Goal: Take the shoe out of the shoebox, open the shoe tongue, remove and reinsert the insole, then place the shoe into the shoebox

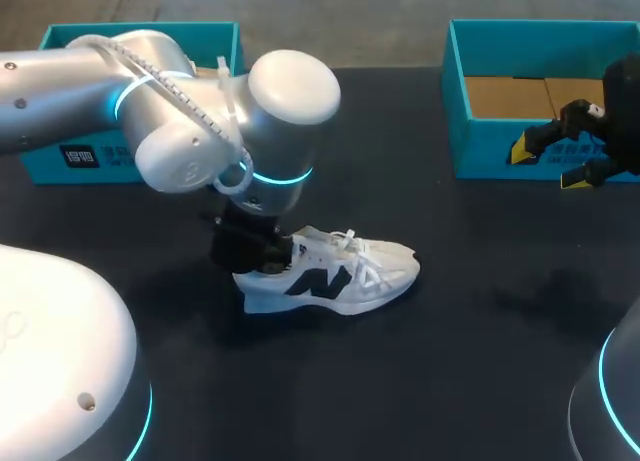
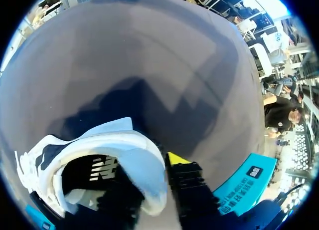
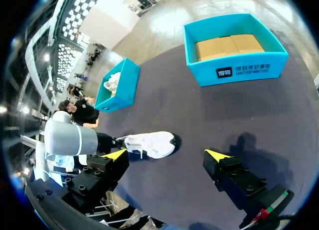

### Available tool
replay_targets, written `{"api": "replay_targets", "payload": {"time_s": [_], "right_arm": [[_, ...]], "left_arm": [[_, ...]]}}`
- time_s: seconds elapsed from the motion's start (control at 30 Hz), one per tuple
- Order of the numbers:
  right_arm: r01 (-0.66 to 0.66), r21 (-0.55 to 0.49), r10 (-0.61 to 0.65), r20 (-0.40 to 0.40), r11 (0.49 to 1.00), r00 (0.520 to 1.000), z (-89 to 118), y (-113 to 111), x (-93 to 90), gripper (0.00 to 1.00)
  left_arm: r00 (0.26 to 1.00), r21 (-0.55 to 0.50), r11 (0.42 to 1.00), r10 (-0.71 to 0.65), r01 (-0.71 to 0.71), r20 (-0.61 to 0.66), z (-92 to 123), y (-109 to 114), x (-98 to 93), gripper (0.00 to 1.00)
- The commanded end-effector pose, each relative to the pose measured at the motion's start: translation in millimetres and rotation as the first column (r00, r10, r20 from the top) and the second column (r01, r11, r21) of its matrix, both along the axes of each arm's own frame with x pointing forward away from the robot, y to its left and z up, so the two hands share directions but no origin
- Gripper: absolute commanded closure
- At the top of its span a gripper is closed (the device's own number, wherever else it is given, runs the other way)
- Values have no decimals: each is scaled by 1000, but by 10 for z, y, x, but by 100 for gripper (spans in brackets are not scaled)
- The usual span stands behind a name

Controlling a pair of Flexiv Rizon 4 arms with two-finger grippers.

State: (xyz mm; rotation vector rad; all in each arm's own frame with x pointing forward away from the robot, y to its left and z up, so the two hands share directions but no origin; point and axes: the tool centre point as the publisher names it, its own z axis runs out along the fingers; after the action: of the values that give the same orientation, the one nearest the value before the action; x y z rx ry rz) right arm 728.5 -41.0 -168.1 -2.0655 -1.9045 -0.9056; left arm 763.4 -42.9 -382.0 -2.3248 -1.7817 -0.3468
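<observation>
**Left gripper pinching the heel of a white shoe at mid-table**

Left gripper (image 2: 152,177) is closest to my wrist camera. One yellow-tipped finger (image 2: 177,159) presses the outside of the shoe's heel collar. The other sits inside the opening, dark and hard to make out, so I read the jaws as pinching the heel wall. The shoe (image 1: 330,276), white with a dark side logo, stands on its sole on the black table (image 1: 450,331), outside both boxes, with its toe towards my right. My right gripper (image 1: 548,167) hangs with its jaws spread wide and empty, just in front of the teal shoebox (image 1: 500,146) at the far right. A second teal box (image 1: 60,161) sits at the far left.
</observation>
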Motion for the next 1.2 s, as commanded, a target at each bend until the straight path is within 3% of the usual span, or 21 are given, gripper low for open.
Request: {"api": "replay_targets", "payload": {"time_s": [0.03,0.4,0.67,0.8,1.2], "right_arm": [[2,-2,-2,0,1000,1000,-8,10,1,0],[2,-2,-2,0,1000,1000,-8,10,1,0],[2,-2,-2,0,1000,1000,-8,10,1,0],[2,-2,-2,0,1000,1000,-8,10,1,0],[2,-2,-2,0,1000,1000,-8,10,1,0]], "left_arm": [[1000,-7,1000,-2,2,1,-33,-20,-5,0],[1000,-94,996,13,-11,23,296,-37,-65,0],[993,-170,981,105,-94,53,565,25,-120,0],[972,-264,943,226,-200,72,775,123,-161,0],[934,-312,898,349,-311,71,917,337,-128,0]]}}
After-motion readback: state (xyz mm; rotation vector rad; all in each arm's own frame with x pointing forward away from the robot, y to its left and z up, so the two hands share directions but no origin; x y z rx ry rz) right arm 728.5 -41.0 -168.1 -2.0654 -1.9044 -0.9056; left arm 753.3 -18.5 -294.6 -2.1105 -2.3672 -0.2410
